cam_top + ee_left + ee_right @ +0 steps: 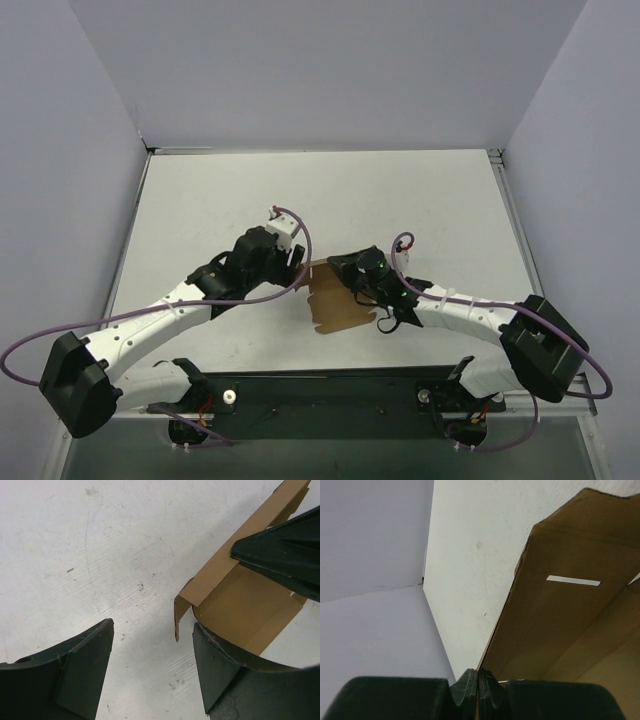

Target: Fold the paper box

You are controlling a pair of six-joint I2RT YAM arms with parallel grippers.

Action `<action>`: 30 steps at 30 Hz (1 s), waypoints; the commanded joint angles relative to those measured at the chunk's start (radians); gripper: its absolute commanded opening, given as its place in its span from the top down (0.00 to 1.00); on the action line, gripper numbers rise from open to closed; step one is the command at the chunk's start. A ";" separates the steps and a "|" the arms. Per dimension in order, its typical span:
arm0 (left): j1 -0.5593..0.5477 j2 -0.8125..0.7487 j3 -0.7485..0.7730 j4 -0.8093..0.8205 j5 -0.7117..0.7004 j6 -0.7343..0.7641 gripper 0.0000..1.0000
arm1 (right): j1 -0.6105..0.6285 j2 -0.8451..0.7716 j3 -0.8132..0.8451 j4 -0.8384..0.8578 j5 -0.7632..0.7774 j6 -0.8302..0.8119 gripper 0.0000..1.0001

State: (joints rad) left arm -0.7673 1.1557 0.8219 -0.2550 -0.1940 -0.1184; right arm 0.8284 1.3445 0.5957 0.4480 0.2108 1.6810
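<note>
Top external view puts the paper box (335, 305) on the white, scuffed worktop (400, 200), midway between its left and right edges and nearer the near edge than the far one. The box is thin matte brown cardboard with sharp creases, and its walls are partly raised around a flat floor. At its left corner the left pincer (292, 262) is released, its 2 dark wedge-shaped fingers (82, 672) spread wide. Whether the nearer finger touches the cardboard I cannot tell. At the box's far side the right pincer (350, 272) is clenched on a thin upright wall pierced by 2 narrow slots (572, 580). Bare worktop spreads from the box to the far edge and both side edges, where grey panels (300, 70) rise.
</note>
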 commanded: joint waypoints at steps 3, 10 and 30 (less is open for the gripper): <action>0.075 -0.082 -0.052 0.066 0.060 -0.265 0.26 | 0.031 0.027 -0.025 0.170 0.094 -0.116 1.00; 0.132 -0.114 -0.176 0.175 0.134 -0.294 0.26 | 0.060 0.021 -0.167 0.429 0.120 -0.293 1.00; 0.152 -0.082 -0.234 0.270 0.188 -0.241 0.30 | 0.095 0.021 -0.315 0.743 0.110 -0.455 1.00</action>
State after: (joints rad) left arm -0.6281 1.0939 0.5831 -0.0544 -0.0174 -0.3618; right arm 0.9180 1.4044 0.2489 1.0901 0.2989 1.3285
